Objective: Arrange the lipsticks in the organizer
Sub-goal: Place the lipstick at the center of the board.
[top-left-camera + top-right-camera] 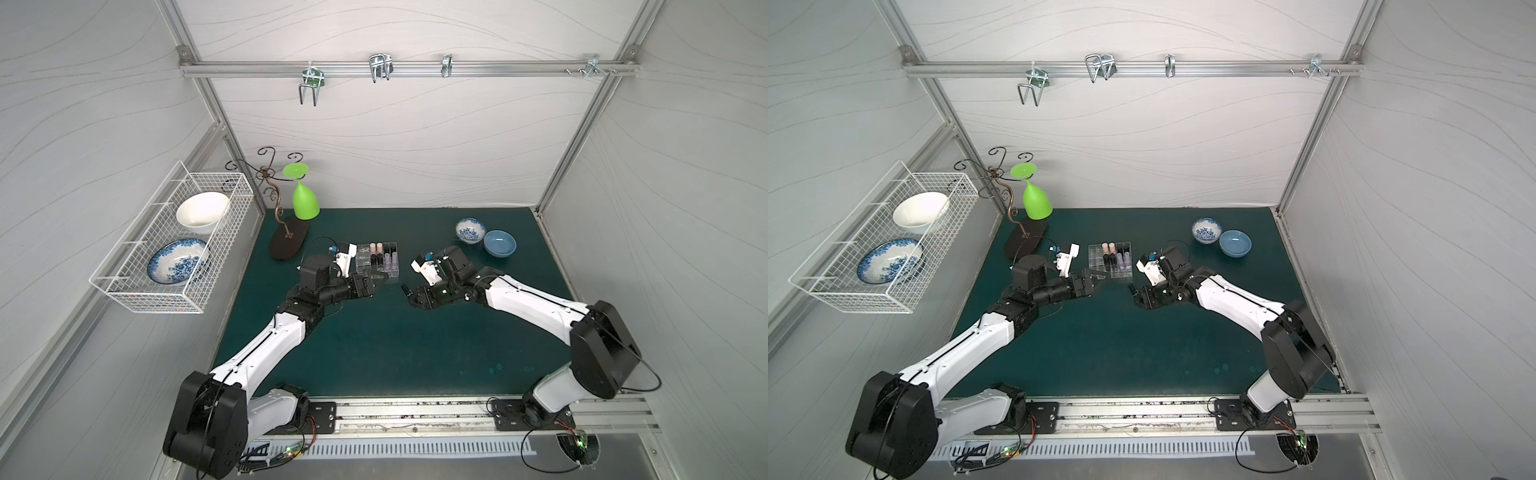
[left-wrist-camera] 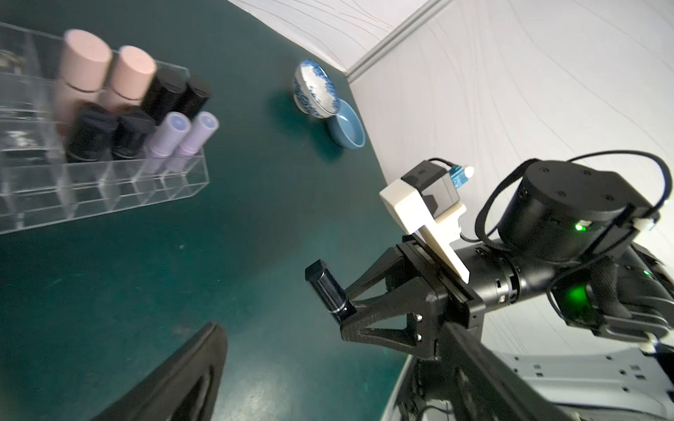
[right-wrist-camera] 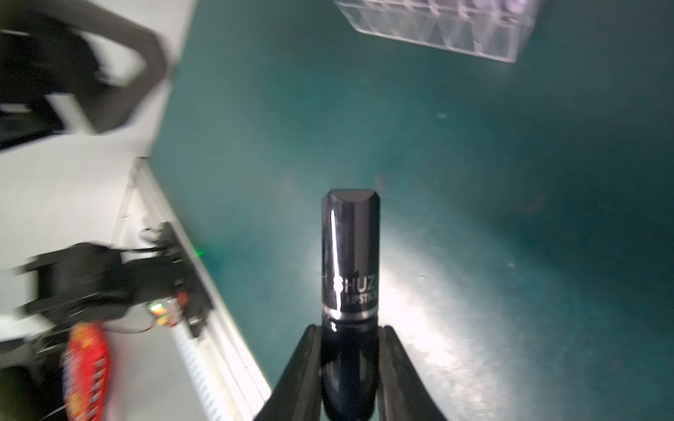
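Observation:
The clear organizer (image 1: 365, 259) (image 1: 1098, 261) stands on the green mat at mid-table. Upright in its cells are two pale pink lipsticks (image 2: 85, 69), several black ones (image 2: 91, 133) and two lilac ones (image 2: 171, 140). My right gripper (image 1: 411, 293) (image 3: 349, 330) is shut on a glossy black lipstick (image 3: 350, 255) (image 2: 328, 288), held just above the mat, right of and nearer than the organizer. My left gripper (image 1: 381, 283) (image 1: 1100, 282) stands open and empty at the organizer's near edge, facing the right gripper. Both of its fingers (image 2: 189, 371) show in the left wrist view.
A blue bowl (image 1: 499, 243) and a blue-patterned bowl (image 1: 470, 229) sit at the back right. A green goblet (image 1: 305, 199) hangs upside down on a dark wire stand (image 1: 289, 243) at the back left. A white wire basket (image 1: 124, 286) with two bowls hangs on the left wall.

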Robot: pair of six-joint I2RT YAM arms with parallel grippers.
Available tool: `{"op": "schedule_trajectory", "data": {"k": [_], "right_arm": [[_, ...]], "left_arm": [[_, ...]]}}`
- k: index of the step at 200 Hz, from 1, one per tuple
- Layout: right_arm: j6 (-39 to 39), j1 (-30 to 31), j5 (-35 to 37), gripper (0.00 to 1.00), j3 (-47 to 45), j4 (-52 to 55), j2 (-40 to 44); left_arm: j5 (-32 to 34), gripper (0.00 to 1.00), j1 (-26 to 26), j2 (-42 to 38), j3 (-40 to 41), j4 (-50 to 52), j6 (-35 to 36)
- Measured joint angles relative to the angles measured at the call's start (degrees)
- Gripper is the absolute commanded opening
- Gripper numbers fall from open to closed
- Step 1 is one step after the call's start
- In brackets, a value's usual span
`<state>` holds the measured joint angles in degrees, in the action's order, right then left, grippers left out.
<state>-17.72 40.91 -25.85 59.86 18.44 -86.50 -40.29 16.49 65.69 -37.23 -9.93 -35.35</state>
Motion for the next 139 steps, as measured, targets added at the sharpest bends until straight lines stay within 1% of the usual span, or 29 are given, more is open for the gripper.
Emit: {"op": "schedule_trajectory", "data": {"k": [43, 58, 72, 90, 120, 139], "right_arm": [[-2.95, -1.18, -10.32, 0.29, -1.20, -4.15, 5.79], [-3.91, -1.18, -12.85, 0.29, -1.66, -5.60, 7.04], [-4.59, -1.18, -14.64, 0.29, -1.97, -6.49, 7.74], [-5.25, -1.18, -16.52, 0.29, -2.25, -7.41, 7.93], [-5.88, -1.18, -16.76, 0.28, -2.51, -7.89, 7.93], [-4.35, -1.16, -12.50, 0.27, -2.08, -5.05, 7.69]], "left_arm": [[-5.70, 0.86, 0.02, -1.62, -1.55, -2.01, -1.86], [-6.95, 0.85, 0.15, -1.64, -1.55, -2.71, -2.29], [-8.04, 0.81, 0.39, -1.64, -1.55, -3.19, -2.80], [-9.20, 0.81, 0.98, -1.64, -1.73, -3.72, -3.04], [-9.25, 0.80, 2.69, -2.14, -3.37, -1.62, -1.38], [-8.52, 0.77, 2.97, -2.69, -3.93, -0.17, -0.20]]}}
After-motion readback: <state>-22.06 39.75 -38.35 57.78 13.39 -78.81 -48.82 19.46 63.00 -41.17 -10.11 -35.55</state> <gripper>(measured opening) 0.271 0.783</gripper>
